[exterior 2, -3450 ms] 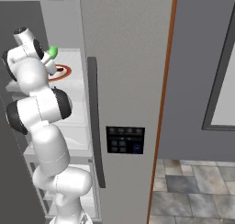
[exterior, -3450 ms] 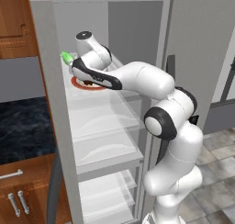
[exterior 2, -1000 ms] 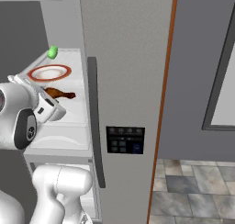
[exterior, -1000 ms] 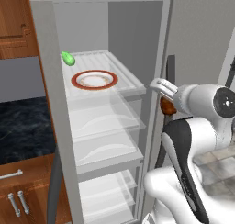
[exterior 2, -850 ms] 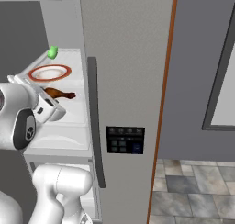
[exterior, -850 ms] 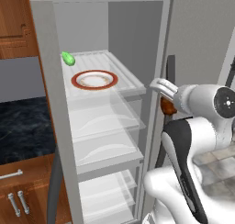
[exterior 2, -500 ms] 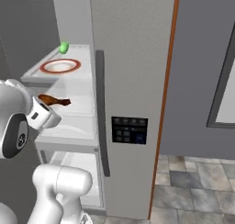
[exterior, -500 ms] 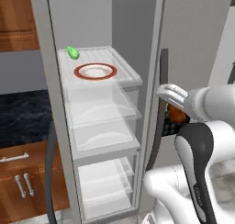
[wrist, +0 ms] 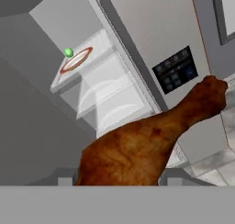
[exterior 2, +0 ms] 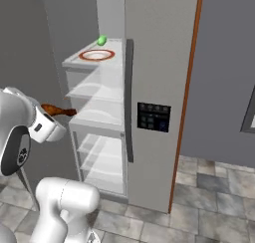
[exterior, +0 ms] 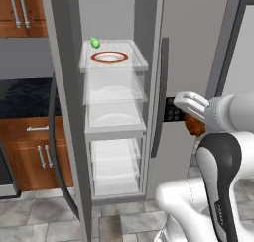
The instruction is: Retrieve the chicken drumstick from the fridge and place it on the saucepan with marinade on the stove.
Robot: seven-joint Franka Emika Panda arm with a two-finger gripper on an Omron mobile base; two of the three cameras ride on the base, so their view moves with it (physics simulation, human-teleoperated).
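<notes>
Now carrying: the tool pinches the reddish-brown, club-shaped chicken drumstick.
Hold it level and clear of the tall light-grey fridge.

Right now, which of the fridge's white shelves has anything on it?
The top shelf: it carries the red-rimmed plate and the small green vegetable. The white shelves below look bare.
</notes>
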